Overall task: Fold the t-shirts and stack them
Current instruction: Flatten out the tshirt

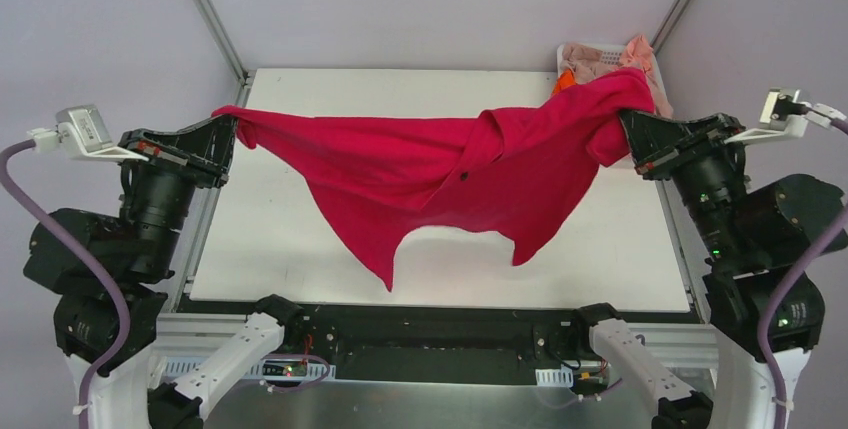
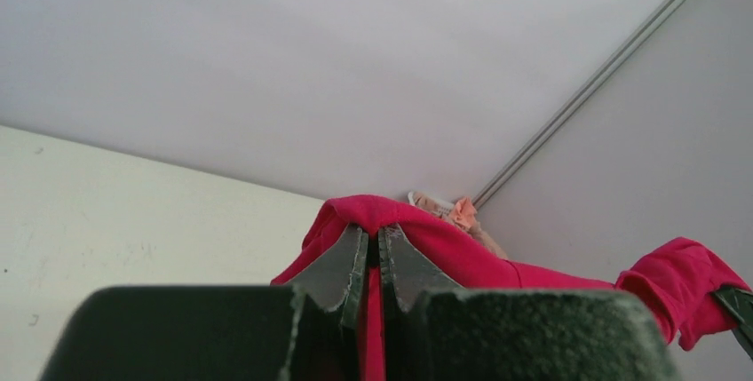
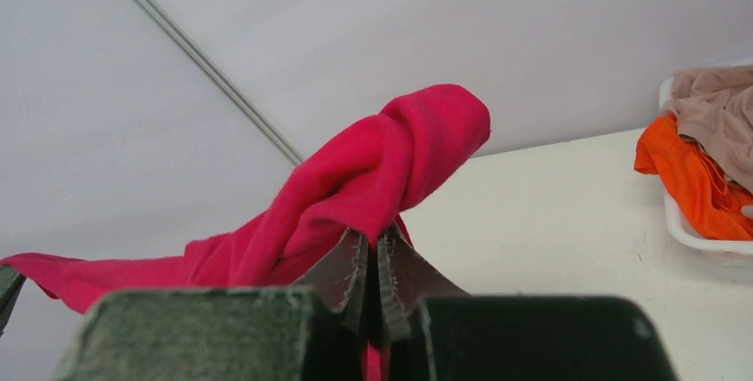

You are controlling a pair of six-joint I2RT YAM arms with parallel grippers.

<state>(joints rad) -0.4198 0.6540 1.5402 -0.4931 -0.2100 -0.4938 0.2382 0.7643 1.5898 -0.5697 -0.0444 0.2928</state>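
The crimson red t-shirt [image 1: 450, 164] hangs stretched in the air above the white table [image 1: 270, 239], held at both ends. My left gripper [image 1: 228, 121] is shut on its left end, seen bunched over the jaws in the left wrist view [image 2: 373, 243]. My right gripper [image 1: 628, 121] is shut on its right end, bunched above the jaws in the right wrist view [image 3: 376, 241]. The cloth [image 3: 391, 159] sags in the middle with two points hanging down. An orange t-shirt [image 3: 693, 177] and pinkish-beige t-shirts [image 3: 724, 110] lie in the white basket [image 1: 610, 52].
The white basket [image 3: 701, 239] stands at the table's far right corner, just behind the right gripper. Grey walls with a metal frame bar [image 1: 205, 9] close in the back and sides.
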